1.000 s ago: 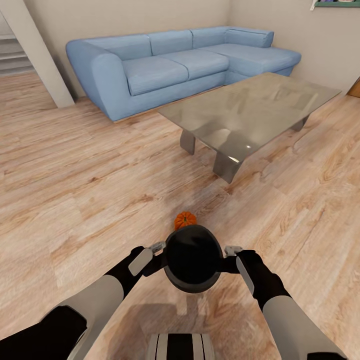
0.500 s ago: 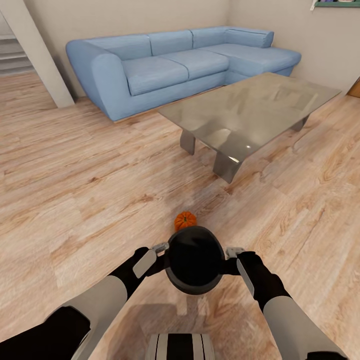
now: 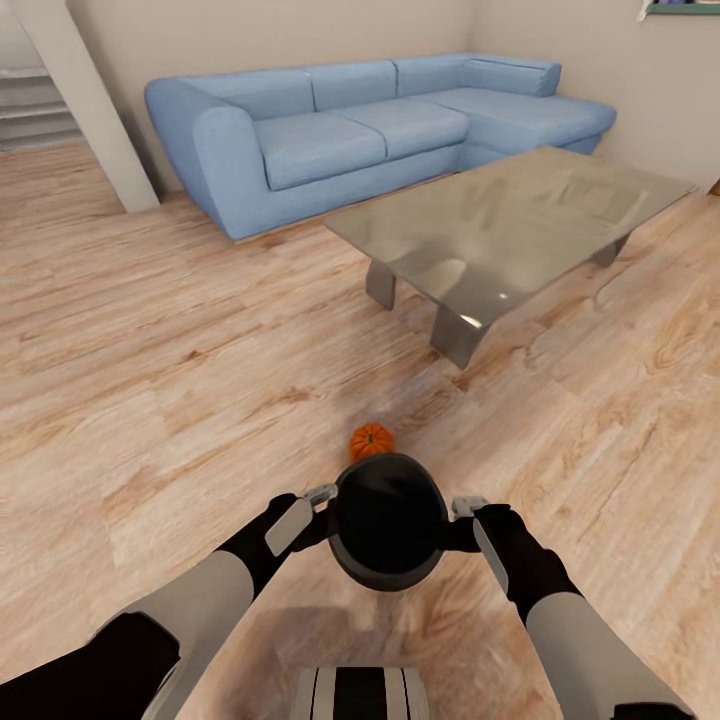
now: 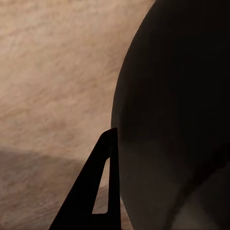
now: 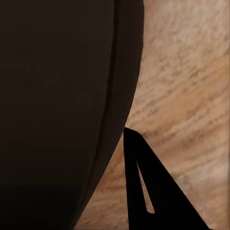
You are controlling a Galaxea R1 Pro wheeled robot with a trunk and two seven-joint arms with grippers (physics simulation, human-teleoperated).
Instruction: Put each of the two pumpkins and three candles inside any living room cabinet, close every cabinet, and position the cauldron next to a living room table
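Note:
The black cauldron [image 3: 388,520] hangs above the wood floor between my two arms, its wide mouth facing up. My left gripper [image 3: 322,494] is shut on its rim on one side and my right gripper [image 3: 465,505] on the other. Up close, the left wrist view has the cauldron's dark bulging side [image 4: 177,120] against one black finger [image 4: 103,177]. In the right wrist view the cauldron [image 5: 57,110] likewise sits against a finger [image 5: 143,187]. One small orange pumpkin [image 3: 371,439] lies on the floor just beyond the cauldron. The glass-topped table [image 3: 520,215] stands further ahead to the right.
A long blue corner sofa [image 3: 350,135] runs along the far wall behind the table. A pale slanted wall panel [image 3: 90,100] with stairs [image 3: 30,110] behind it stands at the far left. Open wood floor stretches to the left and between me and the table.
The whole view has shifted slightly, so sofa and table sit a little further right: the camera moved. The cauldron stays held between both grippers, and the pumpkin has not moved.

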